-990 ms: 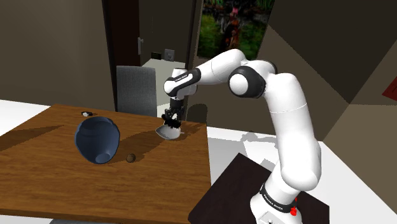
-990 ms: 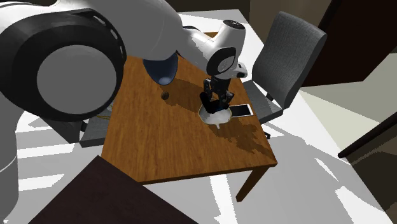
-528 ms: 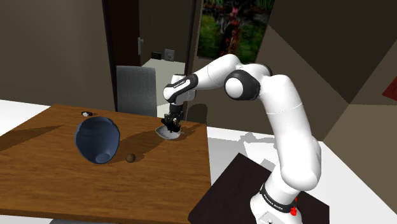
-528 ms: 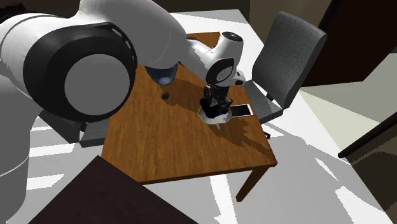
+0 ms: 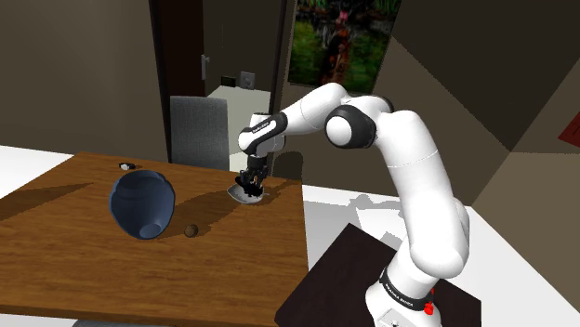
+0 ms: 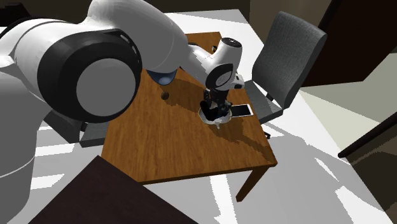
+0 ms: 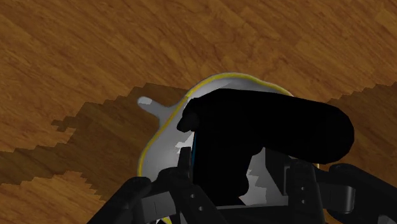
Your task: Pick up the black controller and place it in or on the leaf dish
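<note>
Over yellow-rimmed leaf dish (image 7: 158, 140) — claw (image 7: 240, 175) grips blk controller (image 7: 270, 127).

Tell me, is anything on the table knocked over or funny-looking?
Yes: the blue bowl lies tipped on its side on the wooden table, its opening facing the shoulder camera instead of up. Nothing looks spilled. The gripper holds the black controller right over the leaf dish.

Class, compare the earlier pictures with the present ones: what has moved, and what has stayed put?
The gripper has come down with the black controller, close over the white leaf dish. The dish, the blue bowl, the small brown ball and the phone stayed put on the table.
</note>
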Controlling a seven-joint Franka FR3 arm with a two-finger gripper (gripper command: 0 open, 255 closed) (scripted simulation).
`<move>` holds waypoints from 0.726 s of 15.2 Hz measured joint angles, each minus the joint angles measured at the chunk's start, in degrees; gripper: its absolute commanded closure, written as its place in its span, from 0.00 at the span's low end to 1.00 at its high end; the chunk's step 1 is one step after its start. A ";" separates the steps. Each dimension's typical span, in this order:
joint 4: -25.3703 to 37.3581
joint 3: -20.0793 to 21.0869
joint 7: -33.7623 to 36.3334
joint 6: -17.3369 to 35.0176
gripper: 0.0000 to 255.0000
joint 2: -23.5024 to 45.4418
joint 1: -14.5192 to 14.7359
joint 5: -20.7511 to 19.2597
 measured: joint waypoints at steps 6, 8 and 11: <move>0.02 0.00 -0.01 0.02 0.00 0.00 -0.01 0.00; 0.02 0.00 -0.01 0.02 0.00 0.00 -0.01 0.00; -0.27 -0.28 0.27 -1.33 0.00 -1.63 0.19 -0.34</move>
